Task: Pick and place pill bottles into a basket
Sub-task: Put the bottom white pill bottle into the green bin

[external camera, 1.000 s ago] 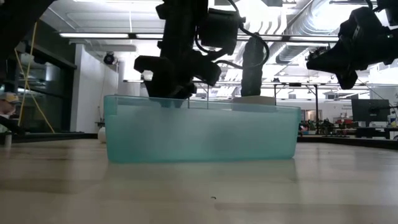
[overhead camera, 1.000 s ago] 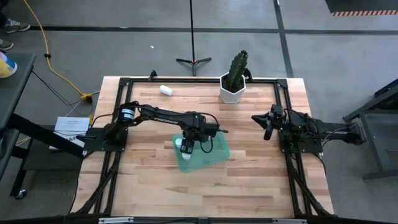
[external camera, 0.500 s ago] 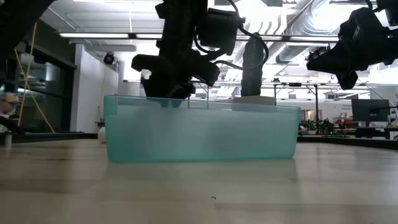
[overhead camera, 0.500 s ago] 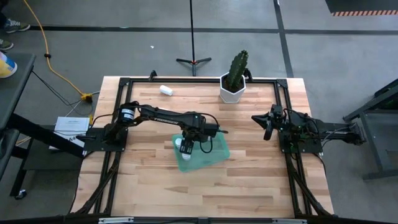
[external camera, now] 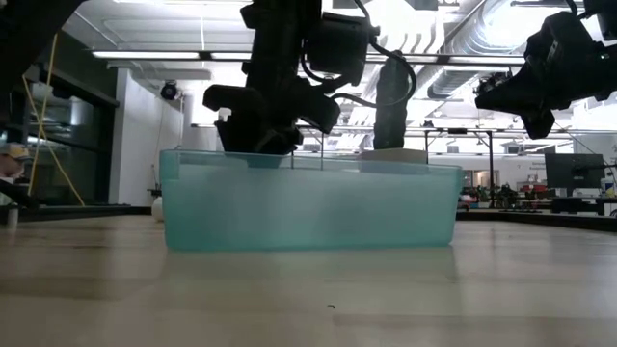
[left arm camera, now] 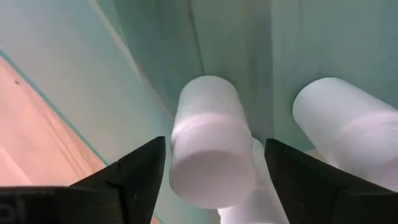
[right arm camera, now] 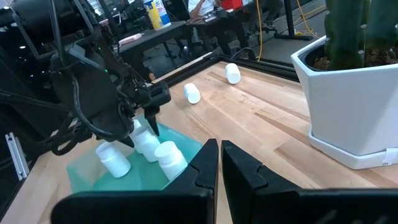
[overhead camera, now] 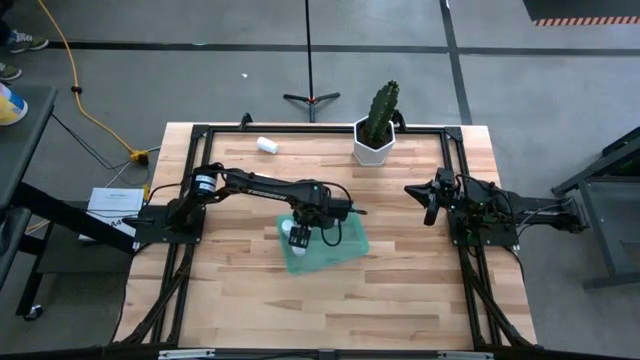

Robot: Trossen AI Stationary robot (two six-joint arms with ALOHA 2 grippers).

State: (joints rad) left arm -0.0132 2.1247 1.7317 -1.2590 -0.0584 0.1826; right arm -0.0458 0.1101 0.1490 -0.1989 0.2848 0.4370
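Pill bottle (left arm camera: 211, 149) — base cut off | basket (external camera: 308, 207) contents blurred

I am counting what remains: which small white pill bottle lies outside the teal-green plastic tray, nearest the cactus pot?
The small white pill bottle lying near the table's far edge; the other loose bottle lies nearer the translucent teal-green tray.

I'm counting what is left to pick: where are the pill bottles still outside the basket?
In the right wrist view, two pill bottles lie on the table beyond the basket, near the far edge frame, left of the cactus pot.
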